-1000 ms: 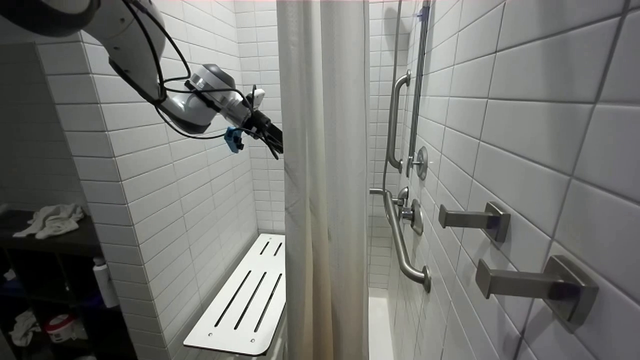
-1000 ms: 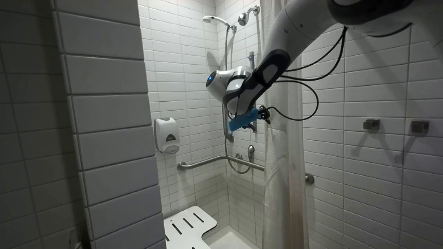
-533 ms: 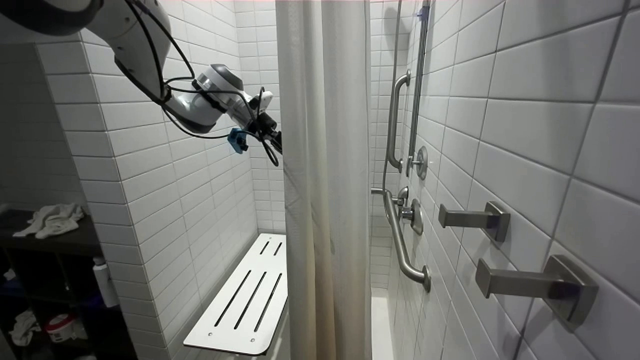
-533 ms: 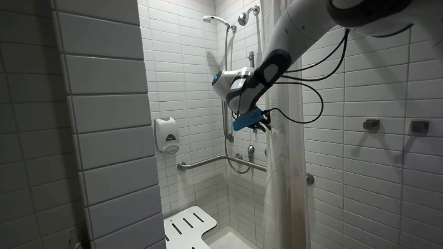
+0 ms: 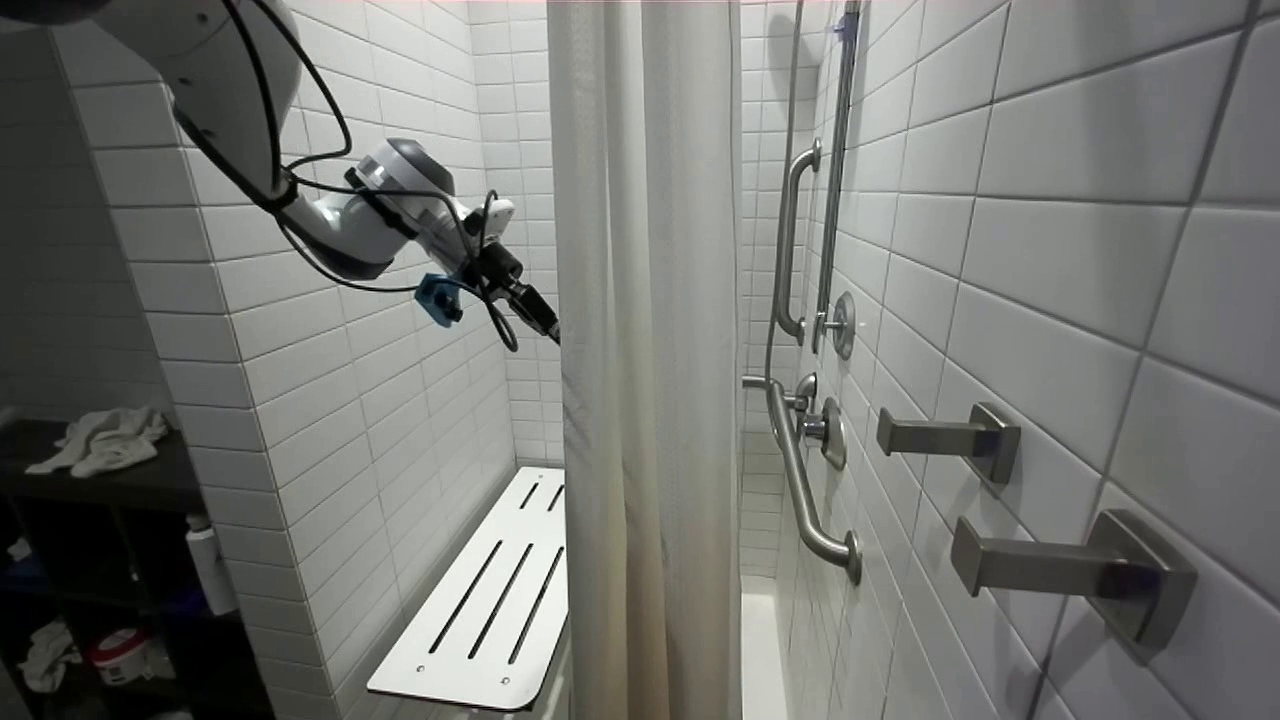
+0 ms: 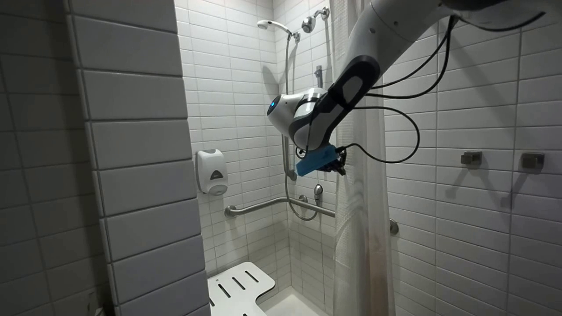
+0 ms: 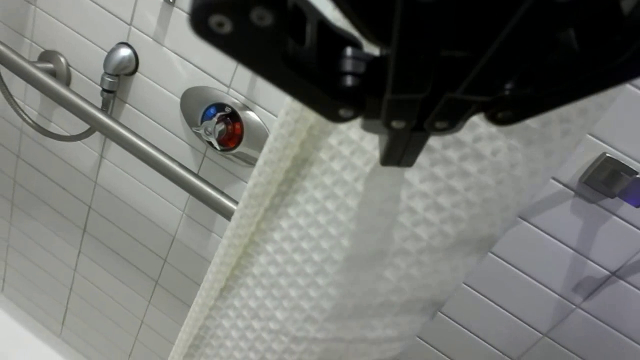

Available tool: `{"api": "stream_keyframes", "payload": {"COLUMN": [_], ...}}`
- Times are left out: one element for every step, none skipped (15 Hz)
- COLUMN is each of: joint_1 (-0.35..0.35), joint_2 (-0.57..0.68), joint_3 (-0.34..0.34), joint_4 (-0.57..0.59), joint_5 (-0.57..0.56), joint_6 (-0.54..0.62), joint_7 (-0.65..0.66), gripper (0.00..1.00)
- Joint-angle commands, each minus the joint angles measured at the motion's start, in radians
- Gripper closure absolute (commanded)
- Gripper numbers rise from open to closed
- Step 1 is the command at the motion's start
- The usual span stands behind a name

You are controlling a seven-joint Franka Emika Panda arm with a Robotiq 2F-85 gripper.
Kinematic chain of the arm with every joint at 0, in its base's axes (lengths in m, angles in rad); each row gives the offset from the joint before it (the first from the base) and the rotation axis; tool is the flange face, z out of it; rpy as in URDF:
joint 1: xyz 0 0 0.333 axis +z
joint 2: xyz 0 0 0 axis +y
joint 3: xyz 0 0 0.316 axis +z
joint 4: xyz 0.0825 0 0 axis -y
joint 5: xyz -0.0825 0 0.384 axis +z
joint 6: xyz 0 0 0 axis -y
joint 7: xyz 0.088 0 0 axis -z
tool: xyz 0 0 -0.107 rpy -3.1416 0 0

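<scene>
Shower stall, white tile walls point(image 6: 237, 109).

Gripper point(image 7: 400, 154), black: closed, fingertips point(image 7: 391, 150) together; contact with cloth cannot be told.

Curtain point(image 7: 310, 260), pale, waffle weave: directly behind the fingertips in the wrist view, a narrow shadow lying on it below them. Hangs lengthwise just right of the gripper in both exterior views; in an exterior view with the bench point(image 5: 482, 600), its left edge stands right at the gripper's tip.

Edges: in the wrist view, the curtain's left edge slants down to the left of the gripper, its right edge down to the right.

Past the left edge: dial point(image 7: 222, 127), red and blue, near the gripper in that view; grab bar point(image 7: 125, 135), steel, passing behind the curtain; hose outlet point(image 7: 120, 60), farther left.

Past the right edge: hook point(image 7: 607, 175), square, steel, well apart from the gripper.

Open room: left of the gripper, air as far as the wall bearing the dispenser point(image 6: 212, 172); below, air down to the bench, white and slotted, well beneath. Room to the right is taken by the curtain.

Above the gripper: arm point(image 6: 386, 35), entering from upper right in an exterior view. Blue block point(image 6: 317, 160): on the wrist, just beside the gripper.
</scene>
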Motion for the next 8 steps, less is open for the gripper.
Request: {"api": "stream_keyframes", "payload": {"joint_1": [0.044,0.052,0.059,0.065,0.07,0.075,0.079,0.082], "joint_2": [-0.125,-0.137,-0.156,-0.169,-0.187,-0.201,-0.212,-0.223], "joint_3": [0.029,0.038,0.049,0.06,0.072,0.082,0.093,0.102], "joint_4": [-0.149,-0.166,-0.189,-0.204,-0.222,-0.236,-0.247,-0.258], "joint_5": [-0.028,-0.03,-0.027,-0.025,-0.019,-0.018,-0.015,-0.016], "joint_6": [-0.027,-0.035,-0.044,-0.052,-0.058,-0.065,-0.069,-0.071], "joint_7": [0.066,0.08,0.089,0.099,0.107,0.116,0.122,0.129], "gripper": [1.0,1.0,1.0,1.0,1.0,1.0,1.0,1.0]}}
